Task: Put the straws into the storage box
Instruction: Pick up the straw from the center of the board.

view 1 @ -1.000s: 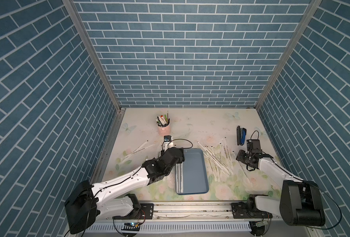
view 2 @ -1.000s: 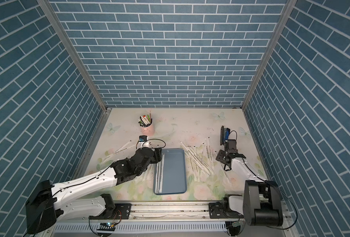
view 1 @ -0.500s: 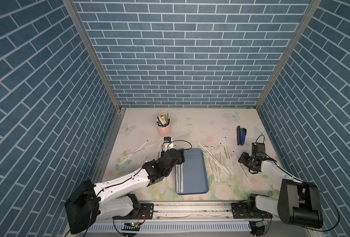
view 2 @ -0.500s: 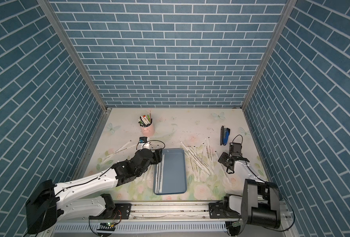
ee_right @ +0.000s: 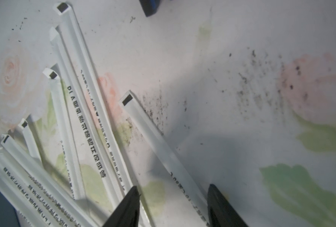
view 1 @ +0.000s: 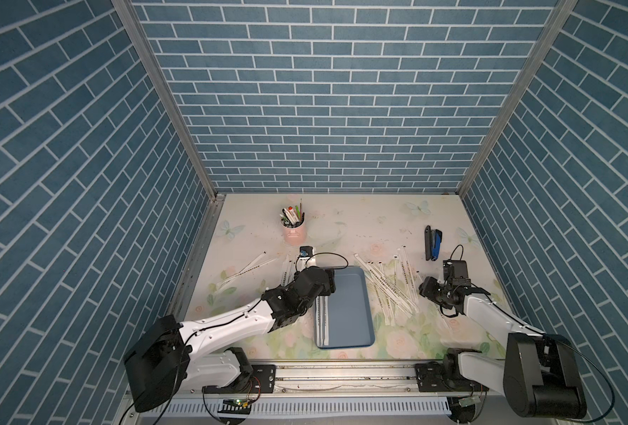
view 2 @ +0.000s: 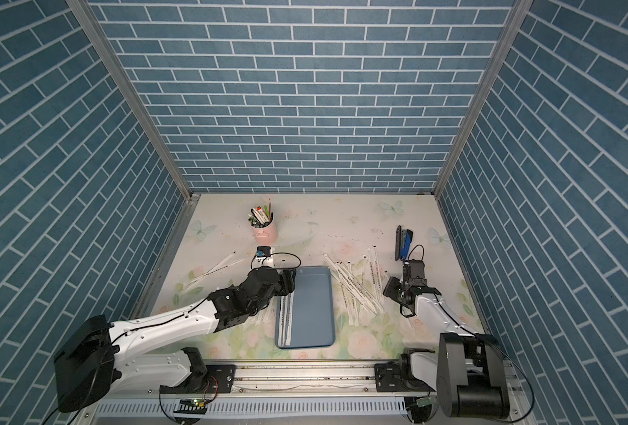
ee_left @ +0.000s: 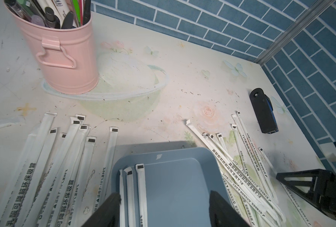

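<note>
Right wrist view: right gripper is low over the table, jaws apart astride one straw, whose long axis runs ahead between them.
Nearer arm: right; this straw lies at the right edge of the pile right of the storage box.
Other arm: left gripper is wide and empty above the box's far end.
Box contents: three straws along its left wall.

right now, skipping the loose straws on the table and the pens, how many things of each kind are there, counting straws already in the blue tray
straws inside the storage box: 3
storage box: 1
pink cup: 1
stapler: 1
total: 6
</note>
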Tool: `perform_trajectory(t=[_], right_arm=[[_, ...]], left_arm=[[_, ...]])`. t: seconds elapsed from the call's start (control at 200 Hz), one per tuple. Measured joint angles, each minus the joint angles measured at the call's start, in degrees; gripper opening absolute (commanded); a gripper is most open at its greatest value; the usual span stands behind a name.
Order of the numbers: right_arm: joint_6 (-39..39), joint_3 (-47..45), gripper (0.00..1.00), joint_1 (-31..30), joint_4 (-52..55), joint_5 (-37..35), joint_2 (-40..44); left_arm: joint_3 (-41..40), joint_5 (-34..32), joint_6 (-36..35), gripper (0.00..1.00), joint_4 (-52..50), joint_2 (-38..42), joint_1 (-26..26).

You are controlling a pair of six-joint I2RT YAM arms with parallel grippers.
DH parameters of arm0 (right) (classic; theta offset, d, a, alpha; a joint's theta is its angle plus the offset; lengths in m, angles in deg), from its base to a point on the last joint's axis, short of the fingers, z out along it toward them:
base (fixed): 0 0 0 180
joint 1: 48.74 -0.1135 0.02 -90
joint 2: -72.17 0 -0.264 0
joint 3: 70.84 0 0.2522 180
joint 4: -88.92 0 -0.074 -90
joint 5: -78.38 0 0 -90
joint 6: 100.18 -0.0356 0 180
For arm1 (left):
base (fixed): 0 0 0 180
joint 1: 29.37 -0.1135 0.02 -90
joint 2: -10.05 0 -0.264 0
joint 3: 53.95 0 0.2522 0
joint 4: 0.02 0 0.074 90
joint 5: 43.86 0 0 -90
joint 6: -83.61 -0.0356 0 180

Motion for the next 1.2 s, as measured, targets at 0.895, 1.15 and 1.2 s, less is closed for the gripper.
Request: perform_trajectory(t=[0.895, 1.15, 1.2], right_arm=[[0.5, 4.1, 0.07, -4.2, -4.3, -11.8, -9.0], [1.1, 4.7, 0.06, -4.3, -2.1, -12.2, -8.4], [1.2, 4.8, 0.06, -4.7, -0.6, -12.2, -7.8]], left_arm=[[-0.3, 0.6, -0.5, 0.74, 0.8, 0.1, 0.0], [-0.6, 0.3, -0.4, 0.74, 0.8, 0.7, 0.0], [-0.6, 0.2, -0.4, 0.74, 0.8, 0.7, 0.0]])
